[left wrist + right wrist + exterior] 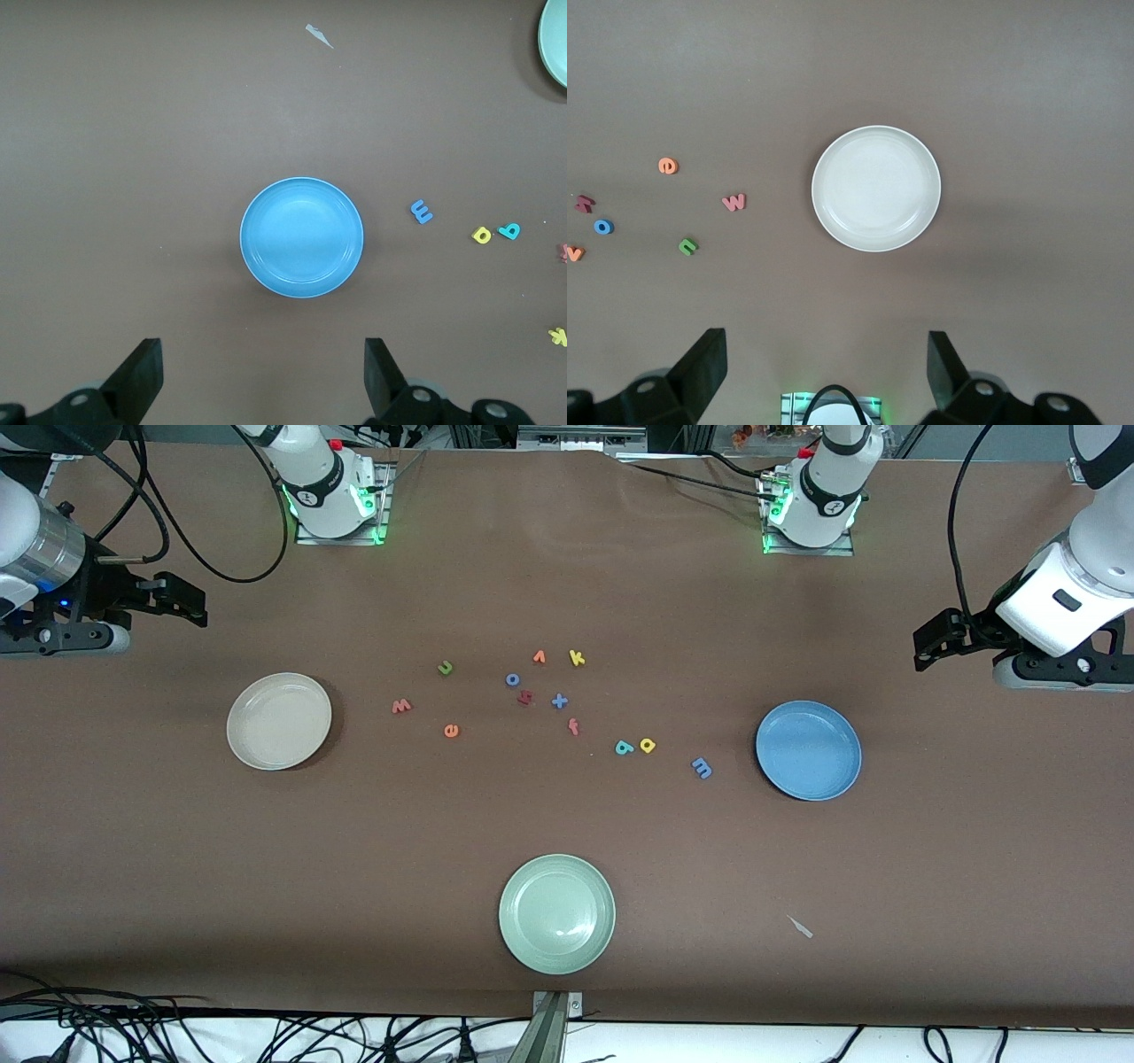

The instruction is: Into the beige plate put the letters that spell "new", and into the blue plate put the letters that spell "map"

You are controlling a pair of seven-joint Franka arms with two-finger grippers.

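The beige plate point(279, 720) point(876, 189) sits toward the right arm's end, with the pinkish w point(401, 706) point(734, 202), orange e point(451, 731) point(668, 166) and green n point(446, 667) point(688, 246) on the table beside it. The blue plate point(808, 749) point(301, 237) lies toward the left arm's end, the blue m point(702, 768) point(422, 212), yellow p point(648, 745) point(481, 235) and teal a point(624, 747) point(509, 231) close by. Both plates hold nothing. My right gripper point(182, 602) point(826, 345) hangs open high near the beige plate. My left gripper point(935, 646) point(262, 350) hangs open high near the blue plate.
A pale green plate point(556, 913) rests near the front edge. Mid-table lie an orange v point(539, 657), yellow k point(577, 658), blue o point(512, 679), blue x point(559, 701), a dark red letter point(525, 698) and a red-orange f point(573, 726). A small scrap point(800, 926) lies nearer the camera than the blue plate.
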